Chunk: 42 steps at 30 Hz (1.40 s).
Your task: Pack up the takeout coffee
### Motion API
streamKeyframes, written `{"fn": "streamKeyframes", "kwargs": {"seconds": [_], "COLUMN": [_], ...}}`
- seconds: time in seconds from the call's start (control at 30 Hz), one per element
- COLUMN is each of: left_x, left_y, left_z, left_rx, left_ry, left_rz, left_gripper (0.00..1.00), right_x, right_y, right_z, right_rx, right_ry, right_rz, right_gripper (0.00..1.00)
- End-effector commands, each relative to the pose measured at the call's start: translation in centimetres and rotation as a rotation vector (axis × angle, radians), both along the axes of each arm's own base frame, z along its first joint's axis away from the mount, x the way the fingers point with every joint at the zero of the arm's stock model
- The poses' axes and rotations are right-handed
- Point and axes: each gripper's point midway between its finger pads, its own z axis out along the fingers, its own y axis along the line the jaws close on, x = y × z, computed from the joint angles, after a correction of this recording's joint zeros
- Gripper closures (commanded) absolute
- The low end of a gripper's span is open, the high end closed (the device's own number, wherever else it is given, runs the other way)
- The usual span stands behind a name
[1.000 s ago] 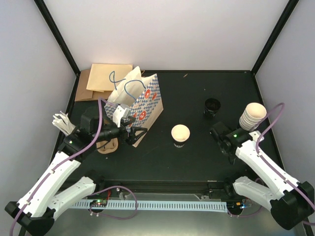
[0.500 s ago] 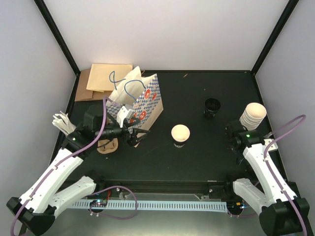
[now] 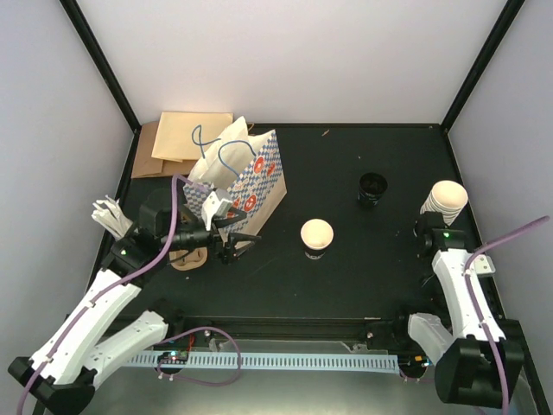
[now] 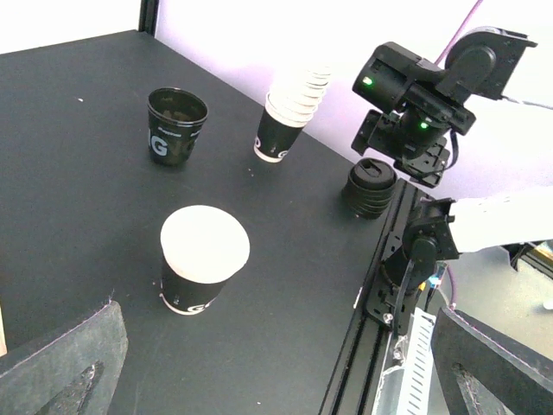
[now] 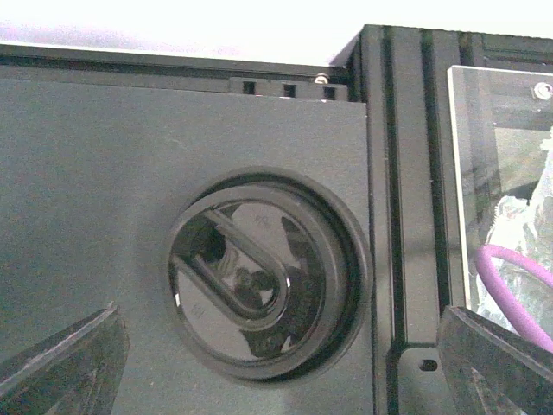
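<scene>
The left gripper [image 3: 240, 245] hung high over the black table [image 3: 346, 277], close to the near corner of the blue-checked bag [image 3: 246, 177]. Its two fingers were spread wide with nothing between them. The right gripper [image 5: 276, 346] was spread wide too and held nothing. It was right above a round black lid [image 5: 263, 281], the top one of a short pile of lids [image 4: 371, 183] by the table's right edge. The takeout cup [image 3: 316, 235] stood upright in the middle of the table, well apart from both grippers. It was cream-white at its rolled rim, dark with white letters lower down, and its mouth was open. Farther back stood a dark cup [image 3: 372, 186], mouth up, and a leaning stack of cream cups [image 3: 445, 201]. The bag stood at the left with its top open, but what was in it could not be seen. Flat brown paper [image 3: 186, 138] lay in the far left corner.
</scene>
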Motion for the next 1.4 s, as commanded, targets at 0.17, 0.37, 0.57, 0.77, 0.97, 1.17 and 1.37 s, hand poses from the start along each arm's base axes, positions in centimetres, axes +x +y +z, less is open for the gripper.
{"fn": "streamKeyframes", "kwargs": {"seconds": [0.17, 0.37, 0.57, 0.77, 0.97, 1.17, 1.37], "left_x": [-1.3, -1.6, -1.7, -1.8, -1.9, -1.7, -1.5], "left_y": [0.4, 0.5, 0.3, 0.3, 0.2, 0.2, 0.3], "left_z": [1.5, 1.7, 1.7, 1.9, 1.9, 1.5, 1.3], "left_rx": [-0.033, -0.045, -0.051, -0.057, -0.055, -0.048, -0.037], "left_ry": [-0.088, -0.101, -0.099, -0.104, -0.099, -0.096, -0.092], "left_rz": [-0.025, -0.034, -0.046, -0.052, -0.057, -0.050, -0.042], "left_gripper": [0.01, 0.01, 0.01, 0.01, 0.01, 0.01, 0.01], "right_x": [-0.2, -0.8, -2.3, -3.7, -3.4, -4.0, -3.1], "right_y": [-2.1, -4.2, -5.8, -8.1, -8.5, -9.8, -9.9], "right_z": [-1.0, -1.0, -1.9, -2.1, -5.1, -5.7, -7.4], "right_rx": [0.087, 0.155, 0.184, 0.193, 0.246, 0.199, 0.256], "right_ry": [-0.020, -0.129, -0.136, -0.202, -0.280, -0.248, -0.330], "right_rz": [-0.080, -0.139, -0.240, -0.315, -0.315, -0.304, -0.266], "right_gripper": [0.00, 0.05, 0.05, 0.05, 0.04, 0.01, 0.00]}}
